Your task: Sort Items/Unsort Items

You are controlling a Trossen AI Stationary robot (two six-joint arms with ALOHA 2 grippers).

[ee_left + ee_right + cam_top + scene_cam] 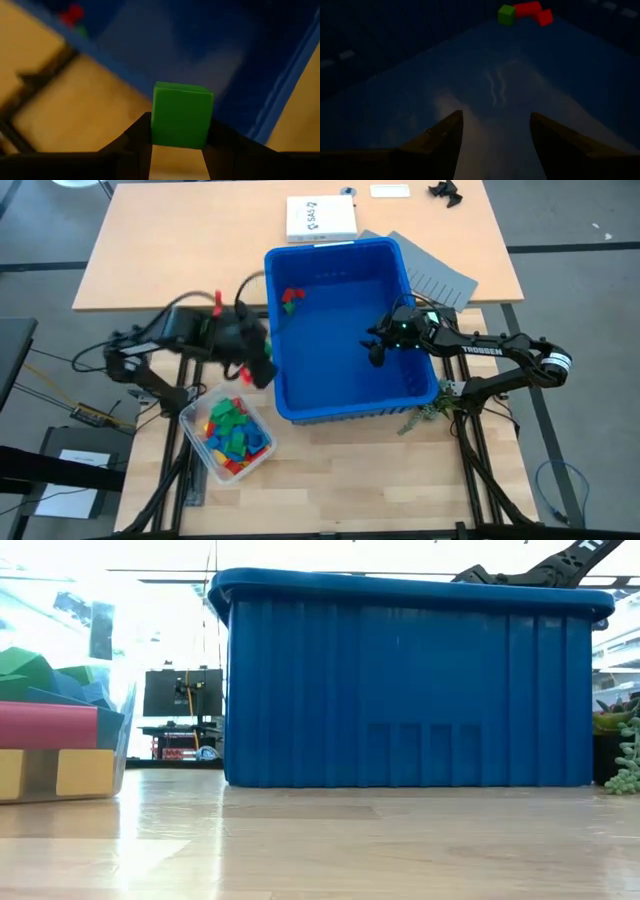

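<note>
Your left gripper [177,150] is clamped on a green block [181,116], one finger on each side of it. In the overhead view that gripper [258,365] sits just outside the left wall of the big blue bin [290,405], near the rim, with the arm blurred.

Your right gripper [495,145] has its fingers spread with nothing between them. It hangs inside the bin over the bare blue floor, toward the right wall; from above you see it at [378,350].

Inside the bin you have a small cluster in the far left corner: a green block [506,14] touching a red block [527,8], with a second red block [544,17] just beside them. From above they read as one red-and-green clump [291,299].

The rest of the blocks [232,432] are piled in a clear tub [195,412] on the table in front of the bin's left corner, mixed red, yellow, green and blue. The table-level view shows the tub [118,740] at the left edge with the blocks [50,725] stacked against its wall.

Behind the bin: a white box [320,219] and grey sheets [435,275] lying partly under the bin's far right corner.
</note>
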